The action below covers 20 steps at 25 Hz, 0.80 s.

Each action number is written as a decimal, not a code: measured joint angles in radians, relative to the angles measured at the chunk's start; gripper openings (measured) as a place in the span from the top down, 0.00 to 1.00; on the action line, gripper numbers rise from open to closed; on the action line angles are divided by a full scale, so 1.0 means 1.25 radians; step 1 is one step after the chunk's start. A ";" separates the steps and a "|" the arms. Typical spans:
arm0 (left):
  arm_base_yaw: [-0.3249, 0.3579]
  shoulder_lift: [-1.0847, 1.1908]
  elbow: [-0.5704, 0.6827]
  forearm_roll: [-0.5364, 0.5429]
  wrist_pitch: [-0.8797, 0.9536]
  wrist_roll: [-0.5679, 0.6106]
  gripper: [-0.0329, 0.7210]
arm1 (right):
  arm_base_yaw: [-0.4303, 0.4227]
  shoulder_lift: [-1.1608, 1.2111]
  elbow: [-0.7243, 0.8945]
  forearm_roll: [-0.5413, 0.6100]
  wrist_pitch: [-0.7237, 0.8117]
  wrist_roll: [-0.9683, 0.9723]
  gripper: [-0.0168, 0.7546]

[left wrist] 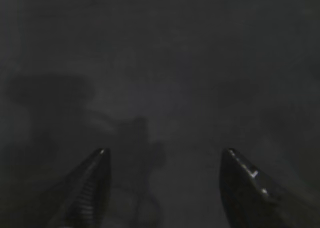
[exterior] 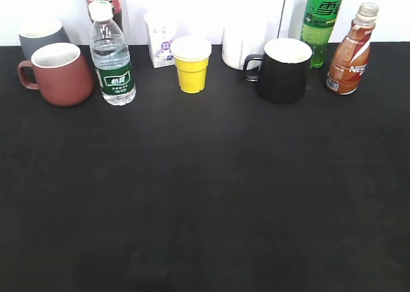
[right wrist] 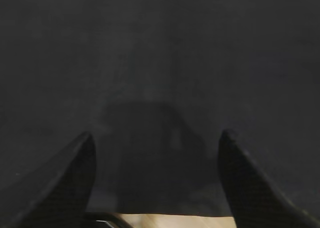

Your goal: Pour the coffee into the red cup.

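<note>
The coffee, a small curvy bottle of brown liquid with a Nescafe label and no cap, stands upright at the back right. The red cup, a brick-red mug with a white inside, stands at the back left with its handle to the left. Neither gripper shows in the exterior view. My left gripper is open and empty over bare black cloth. My right gripper is open and empty over black cloth near the table's front edge.
Along the back stand a grey mug, a clear water bottle, a small white carton, a yellow cup, a white container, a black mug and a tall green soda bottle. Black cloth covers the table.
</note>
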 joint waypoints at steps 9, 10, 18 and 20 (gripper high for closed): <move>0.000 0.000 0.000 0.005 0.000 -0.001 0.32 | 0.000 0.000 0.000 0.005 0.000 0.001 0.22; 0.000 0.000 0.000 0.005 0.000 -0.001 0.33 | 0.000 0.000 0.000 0.005 0.000 0.001 0.22; 0.054 -0.118 0.000 0.005 -0.003 -0.001 0.51 | -0.017 -0.043 0.000 0.005 0.001 0.002 0.22; 0.119 -0.201 0.000 0.005 -0.003 -0.001 0.55 | -0.049 -0.092 0.000 0.005 0.001 0.002 0.22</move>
